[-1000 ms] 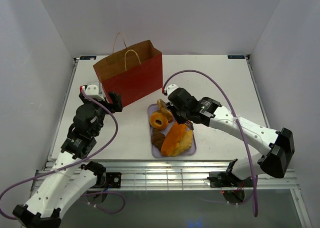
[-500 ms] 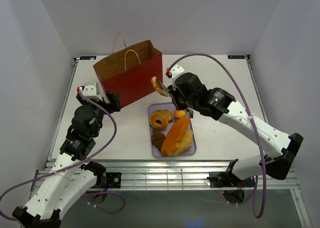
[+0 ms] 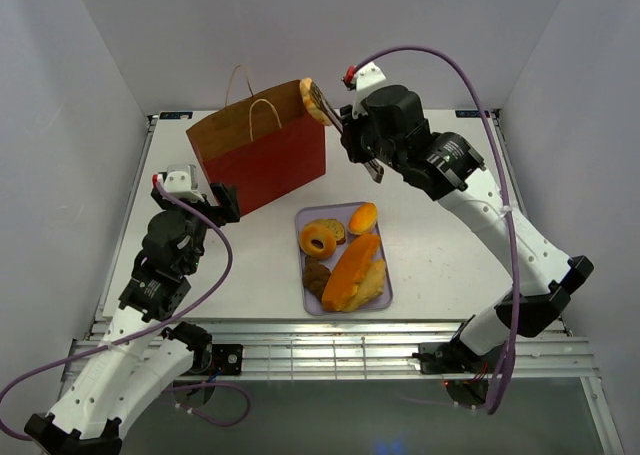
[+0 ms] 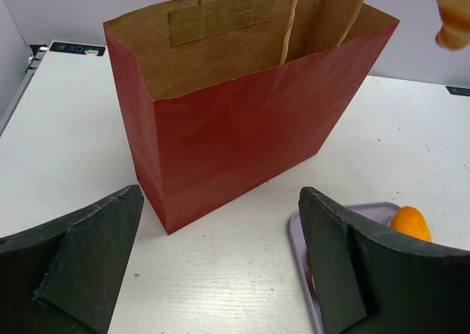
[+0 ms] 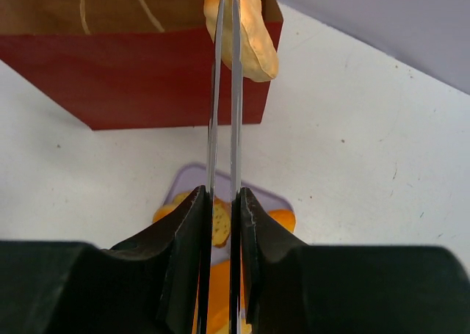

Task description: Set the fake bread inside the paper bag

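My right gripper [image 3: 354, 143] is shut on metal tongs [image 3: 335, 117]. The tongs pinch a tan bread piece [image 3: 313, 99] held high above the right end of the red paper bag [image 3: 265, 160]. In the right wrist view the tongs [image 5: 224, 92] run up from my gripper [image 5: 222, 202] to the bread piece [image 5: 253, 33] over the bag's corner [image 5: 147, 77]. A ring doughnut [image 3: 319, 240], an orange bun [image 3: 363, 217], a long loaf [image 3: 352, 273] and a dark brown piece [image 3: 317, 275] lie on the lavender tray [image 3: 386, 291]. My left gripper [image 3: 215, 200] is open and empty, left of the bag [image 4: 242, 136].
The bag stands upright and open with two cord handles [image 3: 262, 110] at the back left of the white table [image 3: 450, 205]. The tray lies in front of it, towards the middle. White walls close in both sides and the back.
My right gripper has lifted the tongs with the bread piece from the tray up and back, to above the bag's right end. The left arm has hardly moved.
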Available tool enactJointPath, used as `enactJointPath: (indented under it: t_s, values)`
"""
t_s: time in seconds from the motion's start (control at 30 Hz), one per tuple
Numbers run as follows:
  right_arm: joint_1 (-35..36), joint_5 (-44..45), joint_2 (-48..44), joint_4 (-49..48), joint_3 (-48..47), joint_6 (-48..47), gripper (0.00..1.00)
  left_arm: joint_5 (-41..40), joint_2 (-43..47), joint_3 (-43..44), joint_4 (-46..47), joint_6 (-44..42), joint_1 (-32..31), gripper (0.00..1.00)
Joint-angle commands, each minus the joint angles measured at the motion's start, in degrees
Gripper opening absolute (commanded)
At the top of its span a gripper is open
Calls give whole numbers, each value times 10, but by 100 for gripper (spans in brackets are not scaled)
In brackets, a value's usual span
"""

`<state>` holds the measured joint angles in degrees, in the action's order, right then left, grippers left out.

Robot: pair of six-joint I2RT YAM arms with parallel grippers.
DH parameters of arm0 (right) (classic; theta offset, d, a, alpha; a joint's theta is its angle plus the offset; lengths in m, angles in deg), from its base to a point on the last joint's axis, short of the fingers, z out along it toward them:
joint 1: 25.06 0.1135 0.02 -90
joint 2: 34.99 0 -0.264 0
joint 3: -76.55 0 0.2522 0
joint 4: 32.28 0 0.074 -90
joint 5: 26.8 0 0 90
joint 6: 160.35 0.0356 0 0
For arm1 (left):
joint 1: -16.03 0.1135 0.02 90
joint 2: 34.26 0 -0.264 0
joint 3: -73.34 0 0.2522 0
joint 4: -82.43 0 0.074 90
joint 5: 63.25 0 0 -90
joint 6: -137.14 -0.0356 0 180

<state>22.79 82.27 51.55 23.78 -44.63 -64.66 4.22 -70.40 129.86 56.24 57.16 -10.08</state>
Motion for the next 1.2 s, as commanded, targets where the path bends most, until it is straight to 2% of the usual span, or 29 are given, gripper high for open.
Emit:
enactJointPath:
  t_s: [0.0,0.4,0.8,1.0,1.17]
  values:
    - [-20,-28,26,-35,-58,-19,18,-1,5,0,-1,2,-3,98]
    - [-36,-85,140,-56,-184,-38,20,-3,7,-1,-1,3,-3,98]
    - [-38,-131,176,-98,-182,-30,23,7,8,-1,-1,4,-3,98]
    - [-44,-152,187,-107,-178,-23,32,9,7,-1,-1,5,-3,98]
    - [-49,-159,188,-107,-179,-20,44,10,7,-1,-1,5,-3,98]
